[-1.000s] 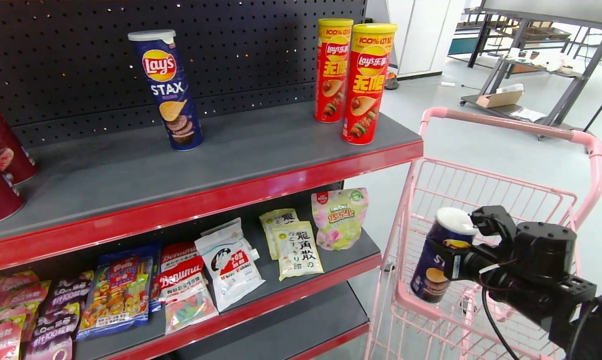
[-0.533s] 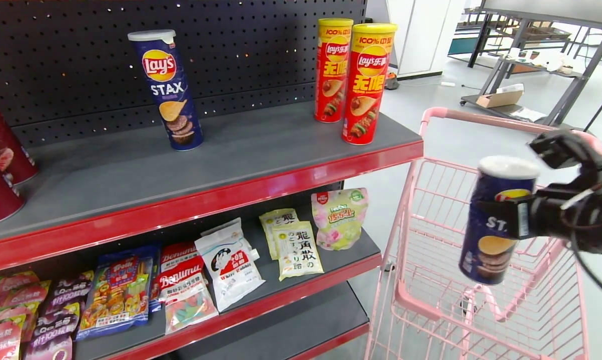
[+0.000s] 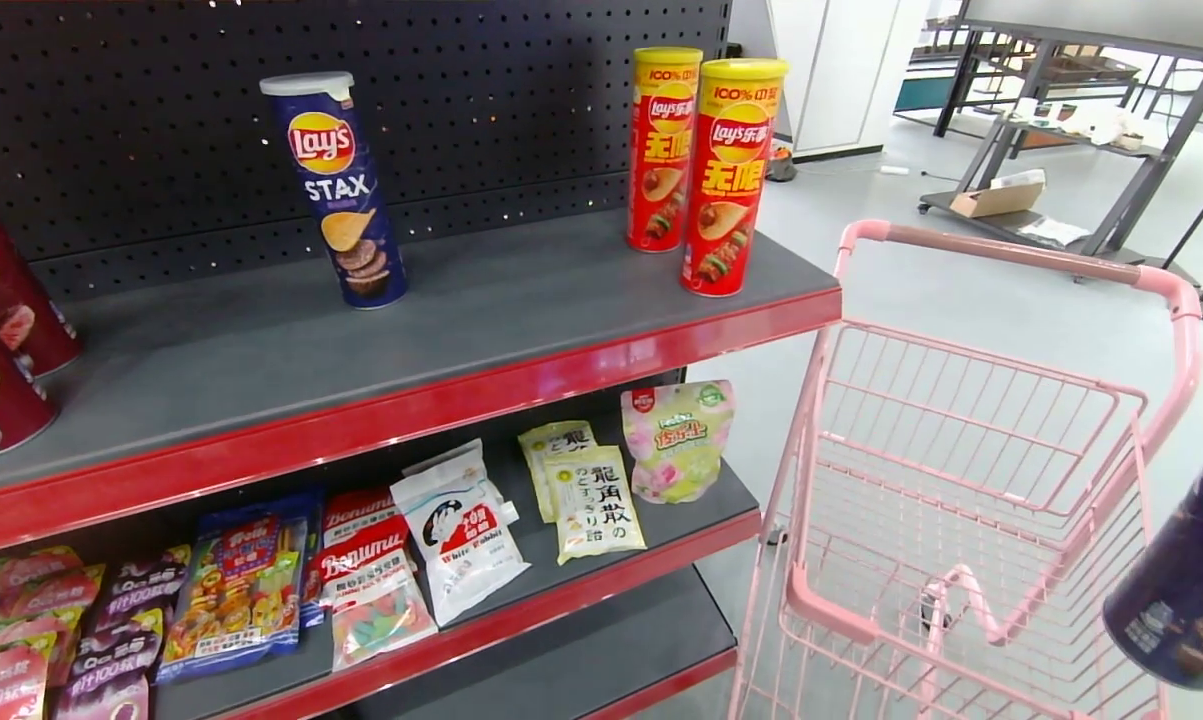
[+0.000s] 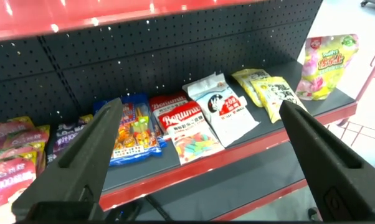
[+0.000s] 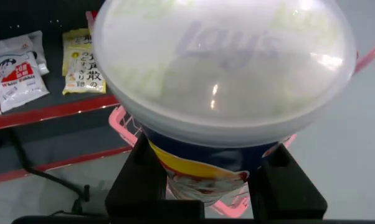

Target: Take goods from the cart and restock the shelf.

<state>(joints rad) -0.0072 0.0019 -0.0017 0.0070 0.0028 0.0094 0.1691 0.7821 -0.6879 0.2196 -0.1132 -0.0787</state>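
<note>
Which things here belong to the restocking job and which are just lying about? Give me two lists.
Job: blue chip can held in the right gripper; pink cart; top shelf; matching blue can standing on it.

Lying about: red cans at the shelf's end; snack bags on the lower shelf; cardboard box in the room behind.

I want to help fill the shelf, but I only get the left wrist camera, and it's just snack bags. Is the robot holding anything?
Observer: Yes. The right gripper is shut on a blue chip can with a white lid.
Operator: Where could it go?
Observer: On the upper shelf a second blue can stands upright, with bare board on both sides of it.
Operator: Any other cans up there?
Observer: Two red cans stand at the shelf's right end, next to the pink cart.
</note>
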